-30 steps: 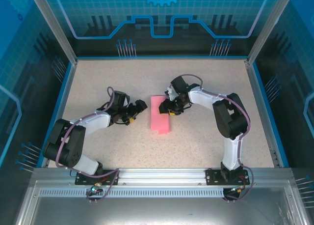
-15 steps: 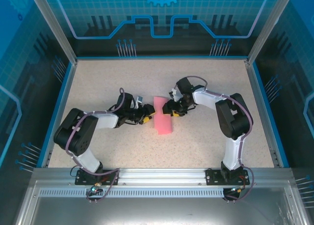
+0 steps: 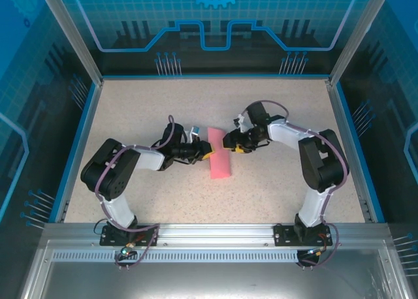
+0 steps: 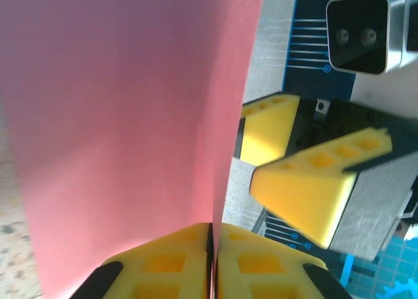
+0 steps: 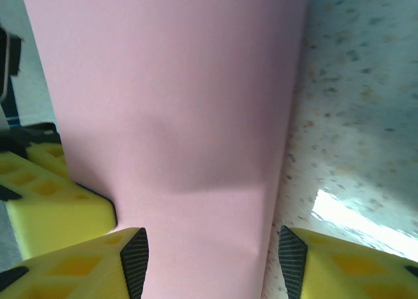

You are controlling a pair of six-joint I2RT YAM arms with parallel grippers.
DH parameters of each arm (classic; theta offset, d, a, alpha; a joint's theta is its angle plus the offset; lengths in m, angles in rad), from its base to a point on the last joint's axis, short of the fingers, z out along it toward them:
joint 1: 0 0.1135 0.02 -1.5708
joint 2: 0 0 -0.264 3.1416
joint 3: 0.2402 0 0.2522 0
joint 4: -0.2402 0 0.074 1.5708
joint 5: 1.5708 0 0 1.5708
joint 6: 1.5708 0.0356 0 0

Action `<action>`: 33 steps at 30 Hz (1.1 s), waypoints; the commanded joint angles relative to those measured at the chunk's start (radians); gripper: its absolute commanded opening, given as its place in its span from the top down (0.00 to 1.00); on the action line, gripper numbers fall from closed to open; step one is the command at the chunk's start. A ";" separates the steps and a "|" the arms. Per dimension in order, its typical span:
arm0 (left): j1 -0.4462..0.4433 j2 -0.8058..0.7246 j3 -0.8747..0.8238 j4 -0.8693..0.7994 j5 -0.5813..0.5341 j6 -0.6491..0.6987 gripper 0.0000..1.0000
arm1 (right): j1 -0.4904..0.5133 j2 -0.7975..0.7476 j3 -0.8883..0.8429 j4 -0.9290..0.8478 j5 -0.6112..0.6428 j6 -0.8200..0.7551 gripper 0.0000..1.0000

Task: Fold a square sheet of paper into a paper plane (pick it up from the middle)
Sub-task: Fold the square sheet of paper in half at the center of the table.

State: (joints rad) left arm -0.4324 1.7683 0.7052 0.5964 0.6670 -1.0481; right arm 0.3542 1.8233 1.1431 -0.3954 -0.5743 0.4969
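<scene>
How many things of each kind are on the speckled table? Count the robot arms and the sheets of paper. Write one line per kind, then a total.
Robot arms: 2 (left arm, right arm)
Pink sheet of paper: 1
Total: 3
</scene>
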 commanded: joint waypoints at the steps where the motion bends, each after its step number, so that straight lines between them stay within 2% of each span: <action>1: -0.034 0.011 0.046 0.003 -0.004 0.030 0.92 | -0.051 -0.050 -0.069 0.130 -0.092 0.065 0.41; 5: -0.060 0.034 0.063 0.031 -0.015 0.025 0.93 | -0.085 -0.071 -0.120 0.181 -0.098 0.102 0.41; 8: -0.066 0.055 0.090 -0.020 -0.035 0.030 0.94 | -0.093 -0.070 -0.129 0.179 -0.086 0.103 0.41; 12: -0.067 0.036 0.105 -0.178 -0.126 0.079 0.95 | -0.082 -0.050 -0.111 0.134 -0.060 0.067 0.41; 17: -0.067 0.002 0.120 -0.366 -0.220 0.153 0.95 | -0.020 0.004 -0.048 0.029 0.006 -0.007 0.40; 22: -0.067 0.020 0.123 -0.388 -0.225 0.168 0.95 | 0.042 0.063 0.005 -0.031 0.066 -0.036 0.40; 29: -0.067 0.028 0.142 -0.405 -0.236 0.174 0.93 | 0.076 0.116 0.057 -0.097 0.125 -0.059 0.40; 33: -0.066 0.024 0.144 -0.426 -0.258 0.183 0.93 | 0.092 0.150 0.082 -0.119 0.141 -0.066 0.45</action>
State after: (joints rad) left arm -0.4931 1.8038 0.8299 0.2119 0.4347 -0.8906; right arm 0.4263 1.9388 1.1957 -0.4679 -0.4541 0.4526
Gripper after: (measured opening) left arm 0.074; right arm 0.560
